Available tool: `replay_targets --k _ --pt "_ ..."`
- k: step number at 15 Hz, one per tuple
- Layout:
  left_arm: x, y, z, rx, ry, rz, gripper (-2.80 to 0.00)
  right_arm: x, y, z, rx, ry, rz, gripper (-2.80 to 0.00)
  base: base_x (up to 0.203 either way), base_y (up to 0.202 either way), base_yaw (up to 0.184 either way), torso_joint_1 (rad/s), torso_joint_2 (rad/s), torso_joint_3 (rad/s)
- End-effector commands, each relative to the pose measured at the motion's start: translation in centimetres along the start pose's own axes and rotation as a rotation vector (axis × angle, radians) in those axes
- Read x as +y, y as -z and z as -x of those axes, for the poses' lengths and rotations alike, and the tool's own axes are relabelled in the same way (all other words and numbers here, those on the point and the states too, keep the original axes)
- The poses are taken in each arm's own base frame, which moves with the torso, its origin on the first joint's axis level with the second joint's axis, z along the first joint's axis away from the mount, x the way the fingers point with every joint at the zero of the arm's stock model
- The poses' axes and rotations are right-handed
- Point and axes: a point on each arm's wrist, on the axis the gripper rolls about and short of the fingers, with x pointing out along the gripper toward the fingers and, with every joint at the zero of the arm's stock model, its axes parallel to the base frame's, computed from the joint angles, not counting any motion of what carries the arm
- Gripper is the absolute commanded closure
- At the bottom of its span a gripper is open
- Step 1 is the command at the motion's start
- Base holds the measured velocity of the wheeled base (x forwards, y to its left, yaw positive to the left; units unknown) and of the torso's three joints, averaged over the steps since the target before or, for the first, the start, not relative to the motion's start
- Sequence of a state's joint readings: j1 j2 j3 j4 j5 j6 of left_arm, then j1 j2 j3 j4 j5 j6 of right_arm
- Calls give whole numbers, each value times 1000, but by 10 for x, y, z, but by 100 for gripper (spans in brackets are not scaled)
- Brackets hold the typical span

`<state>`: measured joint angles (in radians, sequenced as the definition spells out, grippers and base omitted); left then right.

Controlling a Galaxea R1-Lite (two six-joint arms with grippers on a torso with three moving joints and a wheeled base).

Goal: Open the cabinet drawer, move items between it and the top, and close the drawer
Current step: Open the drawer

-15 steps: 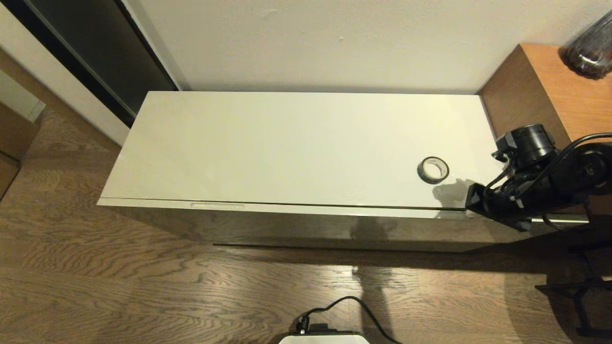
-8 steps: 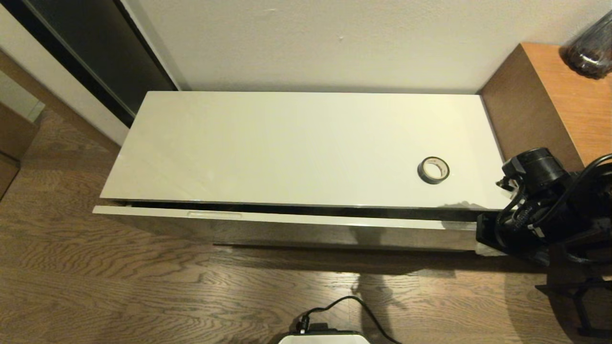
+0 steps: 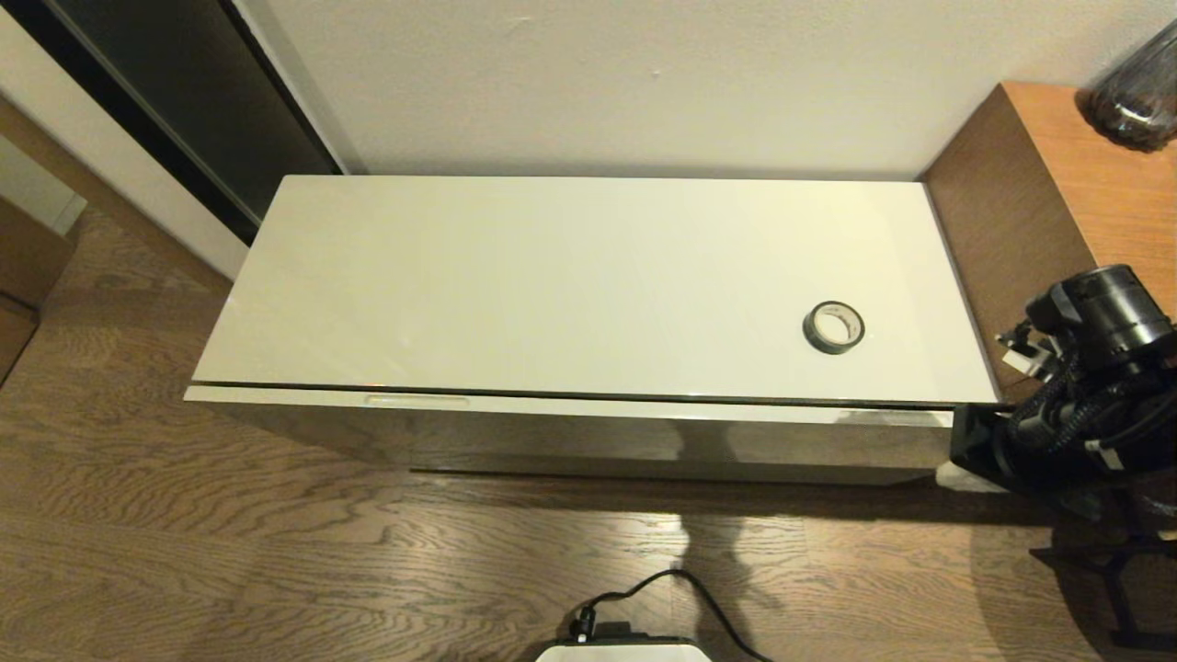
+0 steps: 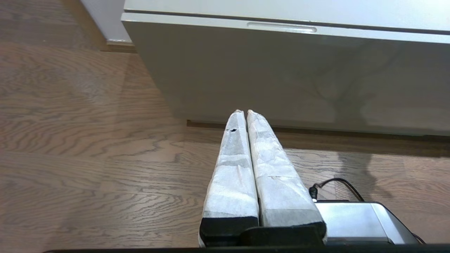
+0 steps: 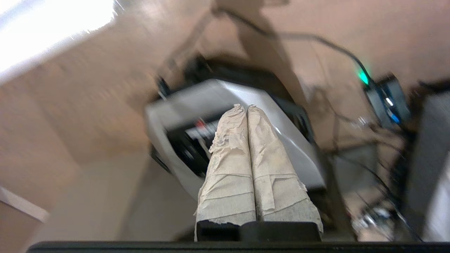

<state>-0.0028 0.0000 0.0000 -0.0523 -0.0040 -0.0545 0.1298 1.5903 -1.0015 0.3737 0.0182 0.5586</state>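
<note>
The cabinet drawer (image 3: 570, 407) sits barely ajar; the tape roll (image 3: 833, 327) lies on the top (image 3: 552, 276). The right gripper (image 5: 247, 107), pressed together and empty, hangs off the drawer's right end, so most work remains.

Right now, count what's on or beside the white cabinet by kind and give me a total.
Tape roll: 1
Cabinet drawer: 1
Slot handle: 1
Dark glass vase on the brown wooden unit: 1
Total: 4

Top (image 3: 552, 276) open; tape roll (image 3: 833, 326) near right end
</note>
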Motion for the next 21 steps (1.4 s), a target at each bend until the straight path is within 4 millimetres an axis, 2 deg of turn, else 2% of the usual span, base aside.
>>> replay_targets --k 1,5,10,13,15,21 --pt "0 0 0 2 1 1 0 15 -25 -21 -10 2 -36 0 0 0 0 0 0 0" --pt "0 0 0 2 1 1 0 31 -55 -56 -40 33 -107 0 0 0 0 0 0 0" --pt "0 0 0 0 1 1 0 34 -66 -79 -58 42 -119 0 0 0 0 0 0 0" --pt "0 0 0 2 1 1 0 34 -68 -81 -61 43 -118 0 0 0 0 0 0 0" --pt "0 0 0 2 1 1 0 29 -60 -84 -28 65 -119 0 0 0 0 0 0 0" --pt "0 0 0 0 1 1 0 -5 -1 -94 152 180 -114 0 0 0 0 0 0 0"
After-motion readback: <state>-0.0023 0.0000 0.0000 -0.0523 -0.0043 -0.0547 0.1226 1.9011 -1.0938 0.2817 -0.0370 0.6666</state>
